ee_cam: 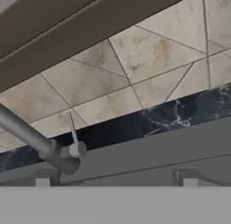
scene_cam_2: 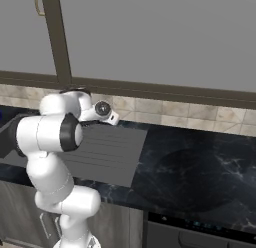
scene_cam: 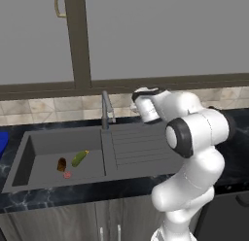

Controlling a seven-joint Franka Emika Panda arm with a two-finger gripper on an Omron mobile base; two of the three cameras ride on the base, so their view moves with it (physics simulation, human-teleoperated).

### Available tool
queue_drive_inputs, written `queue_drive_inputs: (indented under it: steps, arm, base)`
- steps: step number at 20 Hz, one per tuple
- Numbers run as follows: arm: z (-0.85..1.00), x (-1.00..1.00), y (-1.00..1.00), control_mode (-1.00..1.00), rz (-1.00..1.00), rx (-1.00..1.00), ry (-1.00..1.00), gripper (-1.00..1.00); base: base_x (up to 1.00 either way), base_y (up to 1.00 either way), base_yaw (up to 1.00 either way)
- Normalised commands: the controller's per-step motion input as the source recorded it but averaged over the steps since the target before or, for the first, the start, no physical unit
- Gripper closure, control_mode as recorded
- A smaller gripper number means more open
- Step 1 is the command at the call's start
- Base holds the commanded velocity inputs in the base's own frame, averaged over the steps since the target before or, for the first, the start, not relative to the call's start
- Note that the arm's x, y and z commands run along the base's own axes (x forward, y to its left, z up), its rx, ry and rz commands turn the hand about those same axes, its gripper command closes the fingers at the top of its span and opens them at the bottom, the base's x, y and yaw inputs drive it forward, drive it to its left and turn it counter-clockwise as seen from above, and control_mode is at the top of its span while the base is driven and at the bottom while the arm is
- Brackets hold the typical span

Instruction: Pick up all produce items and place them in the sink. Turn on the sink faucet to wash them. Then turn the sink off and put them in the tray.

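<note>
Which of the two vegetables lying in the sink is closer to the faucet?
The slim green cucumber-like vegetable. It lies right of the stubby brown one on the sink floor, so nearer the faucet.

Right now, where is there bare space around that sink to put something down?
The ribbed drainboard right of the faucet is bare, as is the dark marble counter beyond it. In the sink, the left and right ends are free; the brown item, green vegetable and red spot crowd its middle.

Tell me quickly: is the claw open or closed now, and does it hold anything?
Claw: open, holding nothing; its tips stand wide apart, pointing toward the faucet.
</note>
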Motion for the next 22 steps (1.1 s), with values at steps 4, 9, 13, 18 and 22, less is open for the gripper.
queue_drive_inputs:
  steps: [4, 9, 13, 18, 22]
  arm:
    - [1.00, -0.70, -0.06, -1.00, 0.00, -0.04, 0.15, -1.00]
    - [1.00, -0.56, 0.00, -1.00, 0.00, 0.00, 0.27, -1.00]
    - [1.00, -0.50, 0.00, -1.00, 0.00, 0.00, 0.28, -1.00]
    - [0.76, -0.62, 0.01, -1.00, 0.00, -0.01, 0.26, -1.00]
    - [0.07, -0.81, 0.11, -1.00, 0.00, -0.01, 0.23, -1.00]
  base:
    - [0.00, 0.00, 0.00]
    - [0.00, 0.00, 0.00]
    - [0.00, 0.00, 0.00]
    - [0.00, 0.00, 0.00]
    - [0.00, 0.00, 0.00]
